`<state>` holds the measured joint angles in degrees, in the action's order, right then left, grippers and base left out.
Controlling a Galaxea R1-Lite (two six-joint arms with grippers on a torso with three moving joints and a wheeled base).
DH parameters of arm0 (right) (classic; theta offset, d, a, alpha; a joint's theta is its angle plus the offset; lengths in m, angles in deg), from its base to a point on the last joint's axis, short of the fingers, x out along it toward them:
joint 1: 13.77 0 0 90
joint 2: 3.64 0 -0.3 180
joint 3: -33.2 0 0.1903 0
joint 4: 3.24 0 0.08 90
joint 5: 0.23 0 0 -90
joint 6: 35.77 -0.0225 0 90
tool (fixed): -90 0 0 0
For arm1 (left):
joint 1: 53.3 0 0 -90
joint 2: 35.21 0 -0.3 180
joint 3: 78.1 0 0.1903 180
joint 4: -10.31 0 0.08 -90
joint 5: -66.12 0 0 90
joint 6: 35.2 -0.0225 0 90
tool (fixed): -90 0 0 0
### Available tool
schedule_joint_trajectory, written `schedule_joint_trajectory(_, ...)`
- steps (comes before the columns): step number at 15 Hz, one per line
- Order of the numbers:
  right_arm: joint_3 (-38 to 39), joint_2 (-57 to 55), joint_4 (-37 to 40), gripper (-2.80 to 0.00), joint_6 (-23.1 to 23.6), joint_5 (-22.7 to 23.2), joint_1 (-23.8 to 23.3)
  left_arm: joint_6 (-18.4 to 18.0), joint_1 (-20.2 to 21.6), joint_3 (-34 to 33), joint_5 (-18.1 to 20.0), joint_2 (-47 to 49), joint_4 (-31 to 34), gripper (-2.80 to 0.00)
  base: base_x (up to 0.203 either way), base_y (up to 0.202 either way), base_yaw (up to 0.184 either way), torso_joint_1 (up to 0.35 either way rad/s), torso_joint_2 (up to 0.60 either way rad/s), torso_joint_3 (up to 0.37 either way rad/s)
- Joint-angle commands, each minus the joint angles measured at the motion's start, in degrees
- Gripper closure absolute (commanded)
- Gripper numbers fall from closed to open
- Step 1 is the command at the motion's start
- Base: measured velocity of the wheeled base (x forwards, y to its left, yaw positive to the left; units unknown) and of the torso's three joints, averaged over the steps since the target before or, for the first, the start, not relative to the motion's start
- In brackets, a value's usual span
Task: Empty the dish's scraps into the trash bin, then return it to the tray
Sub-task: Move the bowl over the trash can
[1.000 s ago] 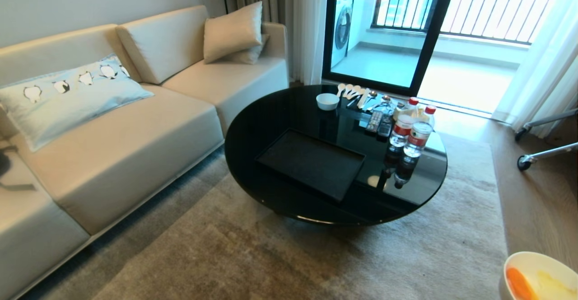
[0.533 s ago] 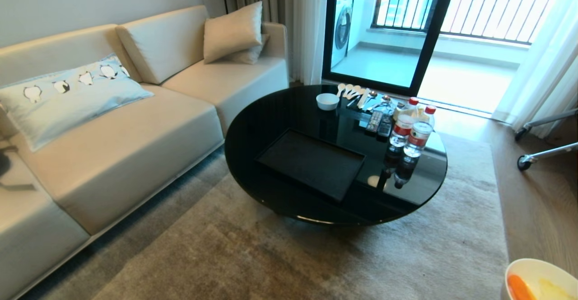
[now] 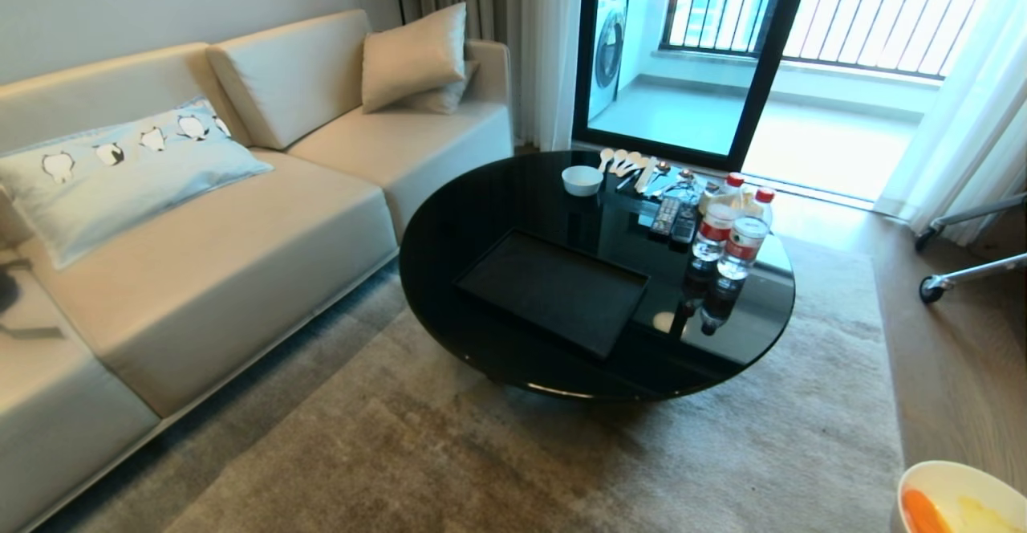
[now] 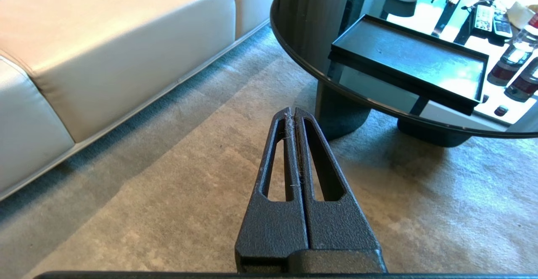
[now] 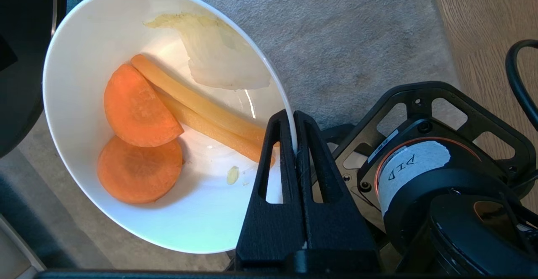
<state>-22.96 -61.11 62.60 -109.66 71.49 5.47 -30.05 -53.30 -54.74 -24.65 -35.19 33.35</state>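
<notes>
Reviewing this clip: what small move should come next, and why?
Probably carry the dish on toward a trash bin, which no view shows. The right gripper is shut on its rim, the scraps are inside, and the tray sits bare.

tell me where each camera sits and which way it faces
Head: high, facing down at the round glossy black table; no arm shows.
Left wrist: behind the shut left gripper, over carpet.
Right wrist: behind the right gripper clamping the white bowl of scraps.
Head and left wrist share the matte black tray.
</notes>
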Motion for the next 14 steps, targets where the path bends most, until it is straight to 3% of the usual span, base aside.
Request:
schedule_joint_trajectory(1,0.10,-0.01,0.24,0.00,-0.38,-0.10,0.08,0.04,0.00,0.00,-0.02,-0.02,-0.02,0.00,0.000,0.000,0.000,0.000,0.00,0.000)
schedule_joint_trajectory(4,0.10,-0.01,0.24,0.00,-0.38,-0.10,0.01,0.04,0.00,0.00,-0.02,-0.02,-0.02,0.00,0.001,0.000,-0.036,0.002,0.00,0.001)
schedule_joint_trajectory(14,0.45,0.17,0.33,0.00,-0.38,-0.10,0.01,0.04,0.00,0.00,-0.02,-0.02,-0.02,0.00,0.001,0.010,-0.164,0.001,0.00,0.003)
